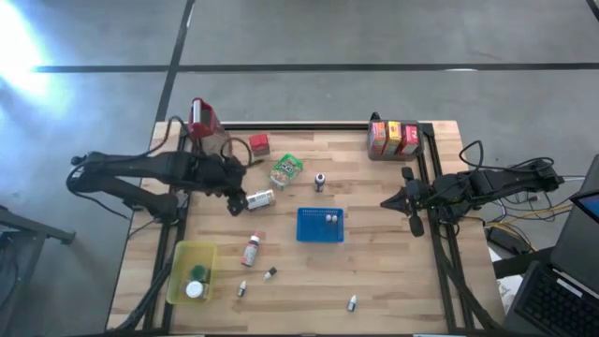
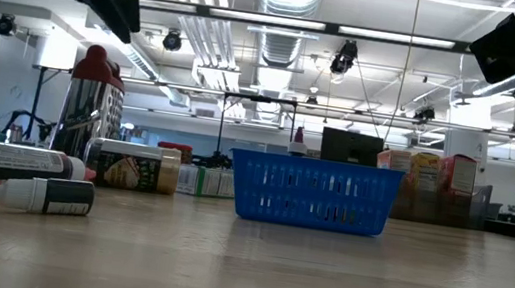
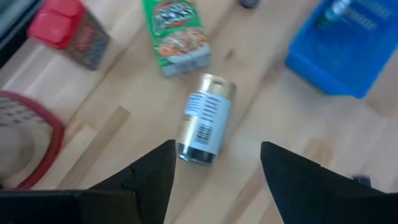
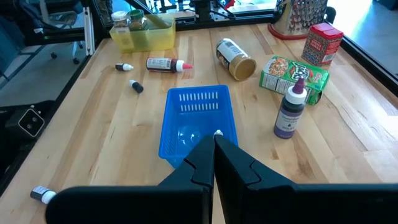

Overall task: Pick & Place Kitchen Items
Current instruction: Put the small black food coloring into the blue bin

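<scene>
Wooden tabletop [image 1: 374,271]: the left gripper [image 3: 214,180], fingers spread, is poised over 1 toppled jar [image 3: 206,119], to be lowered and closed next, while the right gripper [image 4: 214,155], fingers pressed together, is parked.

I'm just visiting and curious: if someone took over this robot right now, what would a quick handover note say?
Left gripper: open, hovering over the gold-lidded jar lying on its side, holding nothing.
Right gripper: shut, empty, waiting at the table's right edge.
Blue basket mid-table holds a couple of small bottles; the yellow bin holds two small items.
Loose: green carton, red carton, purple bottle, red-tipped bottle, several tiny bottles, and cartons at the far right corner.
Most items look unsorted; the jar seems next.
</scene>
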Controlling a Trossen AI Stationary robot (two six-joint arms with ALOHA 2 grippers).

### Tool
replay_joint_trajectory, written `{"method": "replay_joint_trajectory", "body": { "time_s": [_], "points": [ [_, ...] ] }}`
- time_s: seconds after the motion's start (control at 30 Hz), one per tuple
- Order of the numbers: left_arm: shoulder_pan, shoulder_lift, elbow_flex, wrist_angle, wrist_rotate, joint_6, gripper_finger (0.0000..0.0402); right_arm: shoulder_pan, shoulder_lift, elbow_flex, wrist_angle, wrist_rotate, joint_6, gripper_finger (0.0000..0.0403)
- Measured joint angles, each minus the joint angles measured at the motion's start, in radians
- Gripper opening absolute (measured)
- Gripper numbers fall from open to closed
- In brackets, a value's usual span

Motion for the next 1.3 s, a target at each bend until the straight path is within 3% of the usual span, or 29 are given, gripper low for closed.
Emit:
{"method": "replay_joint_trajectory", "body": {
  "time_s": [0.5,0.73,1.03,1.3],
  "points": [
    [-0.304,0.136,0.051,0.163,-0.037,0.070,0.0218,0.000,0.000,0.000,0.000,0.000,0.000,0.0008],
    [-0.335,0.177,0.050,0.176,-0.043,-0.004,0.0218,0.000,0.000,0.000,0.000,0.000,0.000,0.0008],
    [-0.341,0.222,0.049,0.208,0.001,0.026,0.0218,0.000,0.001,0.000,0.003,0.000,0.001,0.0008],
    [-0.410,0.236,0.049,0.211,-0.002,0.011,0.0218,0.000,0.025,0.000,0.054,0.000,0.003,0.0008]
  ]
}}
